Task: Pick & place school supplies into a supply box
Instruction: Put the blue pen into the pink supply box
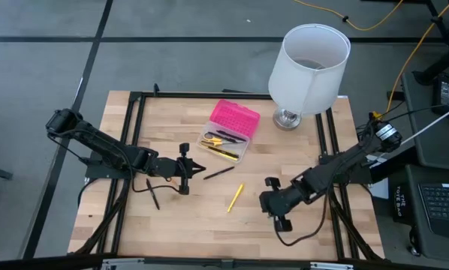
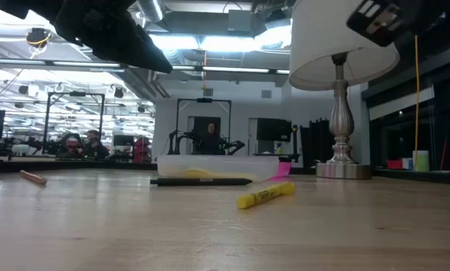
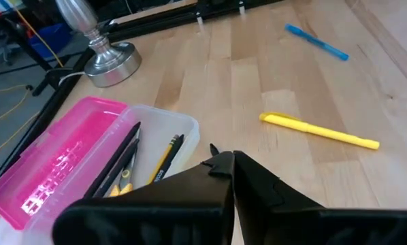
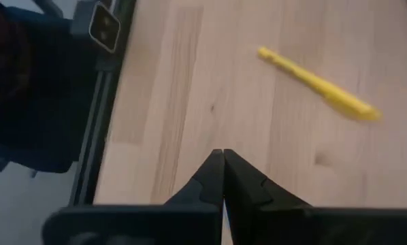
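Left claw (image 1: 185, 168) and right claw (image 1: 268, 183) pressed together, empty (both hovering); yellow marker (image 1: 235, 197) may roll off-centre if nudged on counter (image 1: 299, 165).

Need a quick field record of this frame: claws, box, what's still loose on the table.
left claw: shut, empty, over the table left of centre
right claw: shut, empty, over the table right of centre
supply box: open, pink half and clear half, beside the lamp
in box: dark pencils and yellow-handled scissors in the clear half
loose: yellow pen, black pen, dark pen, blue pen, all on the table
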Controlling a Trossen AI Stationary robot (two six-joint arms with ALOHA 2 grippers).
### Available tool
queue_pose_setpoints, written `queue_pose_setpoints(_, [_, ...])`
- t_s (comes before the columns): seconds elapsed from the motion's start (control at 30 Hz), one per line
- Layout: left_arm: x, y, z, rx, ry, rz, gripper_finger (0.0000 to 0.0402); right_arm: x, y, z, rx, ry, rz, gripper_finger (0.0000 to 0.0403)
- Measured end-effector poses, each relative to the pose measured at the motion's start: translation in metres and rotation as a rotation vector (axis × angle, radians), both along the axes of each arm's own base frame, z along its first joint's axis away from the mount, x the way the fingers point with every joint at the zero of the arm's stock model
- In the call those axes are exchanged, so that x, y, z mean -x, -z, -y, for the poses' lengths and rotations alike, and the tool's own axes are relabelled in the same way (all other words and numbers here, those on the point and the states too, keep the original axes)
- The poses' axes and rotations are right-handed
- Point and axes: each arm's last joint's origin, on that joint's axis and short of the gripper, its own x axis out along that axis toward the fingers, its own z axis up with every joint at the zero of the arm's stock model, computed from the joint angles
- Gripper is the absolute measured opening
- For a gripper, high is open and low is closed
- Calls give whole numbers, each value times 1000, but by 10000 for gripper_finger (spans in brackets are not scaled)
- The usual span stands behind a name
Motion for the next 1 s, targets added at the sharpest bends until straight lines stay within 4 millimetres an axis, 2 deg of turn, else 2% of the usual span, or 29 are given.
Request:
queue_pose_setpoints(0.23, [0, 0, 0, -18, 9, -4, 4, 15, 6, -5, 61, -26, -108, 20])
queue_pose_setpoints(0.7, [0, 0, 0, -16, 8, -4, 3, 21, 10, 0, 116, -24, -171, 25])
queue_pose_setpoints(0.83, [0, 0, 0, -15, 7, -4, 1, 26, 21, 3, 139, -24, -203, 34])
queue_pose_setpoints(1.0, [0, 0, 0, -15, 7, -4, 2, 34, 41, 8, 170, -22, -252, 77])
